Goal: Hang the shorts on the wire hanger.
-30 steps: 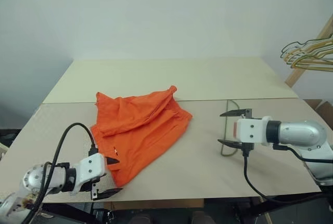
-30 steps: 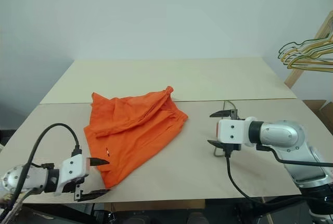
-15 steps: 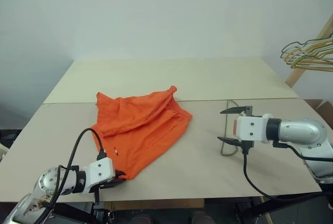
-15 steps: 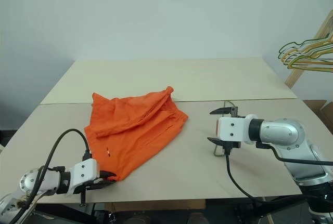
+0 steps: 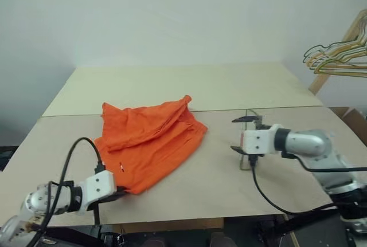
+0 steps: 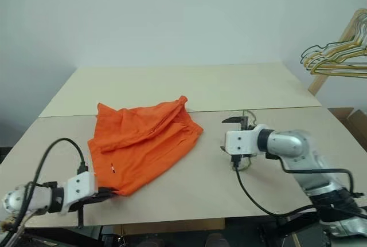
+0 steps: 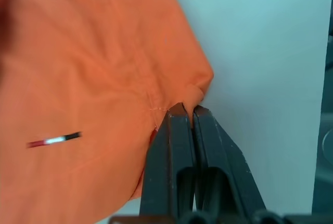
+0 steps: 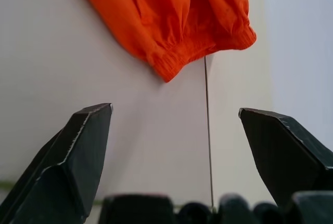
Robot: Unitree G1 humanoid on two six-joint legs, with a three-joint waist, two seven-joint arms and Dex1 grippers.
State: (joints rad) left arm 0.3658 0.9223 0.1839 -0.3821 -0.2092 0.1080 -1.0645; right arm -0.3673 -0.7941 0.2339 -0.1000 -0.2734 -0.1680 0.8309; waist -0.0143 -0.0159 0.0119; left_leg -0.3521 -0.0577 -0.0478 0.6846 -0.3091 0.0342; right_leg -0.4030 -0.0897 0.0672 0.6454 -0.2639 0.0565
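Orange shorts (image 5: 150,141) lie crumpled on the table (image 5: 195,86); the left gripper (image 5: 118,191) at seven o'clock pinches their near corner, the right gripper (image 5: 243,133) at three o'clock spread over the wire hanger (image 5: 248,164)

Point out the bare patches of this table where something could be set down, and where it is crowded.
Bare: the far pale tabletop beyond the seam, and the strip between the bright orange cloth shorts and the open right gripper. Crowded: the near left corner, where the left gripper is shut on the shorts' corner, and under the right gripper, where the thin grey-olive wire hanger lies.
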